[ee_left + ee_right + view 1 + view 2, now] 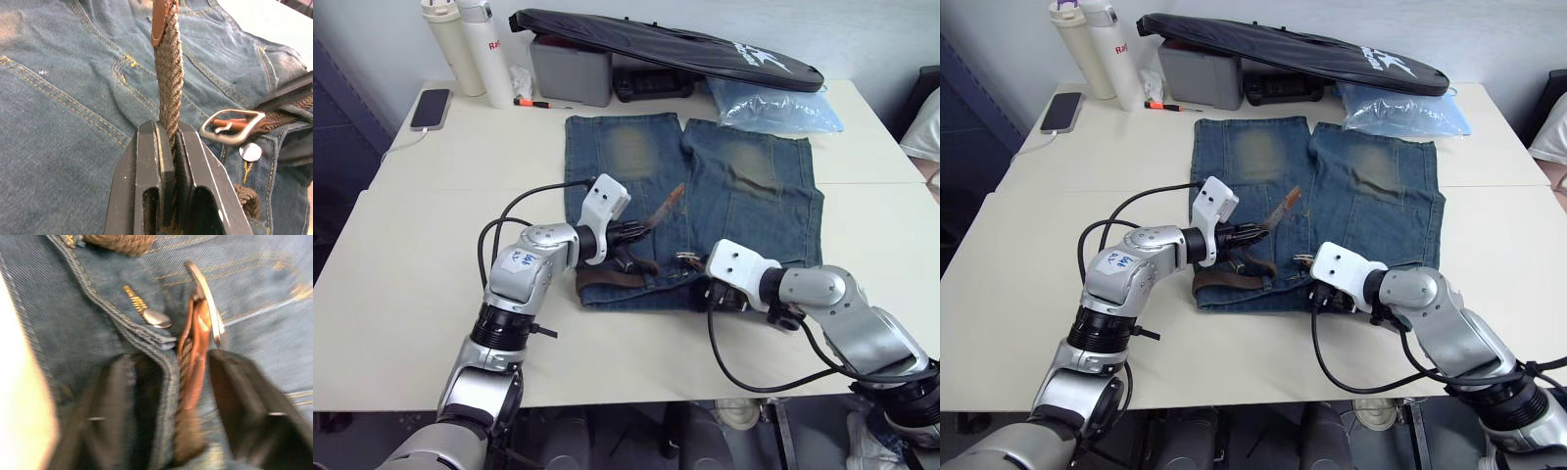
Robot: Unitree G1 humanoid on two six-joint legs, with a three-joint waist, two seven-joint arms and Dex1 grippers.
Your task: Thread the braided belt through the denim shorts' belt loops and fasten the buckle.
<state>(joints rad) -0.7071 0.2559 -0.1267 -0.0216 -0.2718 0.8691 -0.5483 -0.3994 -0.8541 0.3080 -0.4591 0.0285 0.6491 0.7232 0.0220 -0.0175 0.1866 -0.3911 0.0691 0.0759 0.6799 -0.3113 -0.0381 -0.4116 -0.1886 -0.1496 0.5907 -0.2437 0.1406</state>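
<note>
on the white table (411, 294), blue washed denim shorts (744, 206) lie flat with the waistband toward the robot. a dark brown braided belt (168, 73) runs along that waistband; most belt loops are hidden from view. the left gripper (628, 237) has its two black fingers clamped together on the belt's free end, near its tan leather tip, which stands lifted off the denim. the small silver metal buckle (232, 128) rests at the fly, just beside the shorts' metal button (250, 152). the right gripper (161, 406) has its fingers apart, straddling the waistband edge and the strap just behind the buckle, without a visible pinch. judgement: threading appears largely done; fastening remains. to do it well, the right gripper should close on the strap behind the buckle to steady the frame, while the left feeds the tip flat through it, without twist, and keeps the prong clear.
</note>
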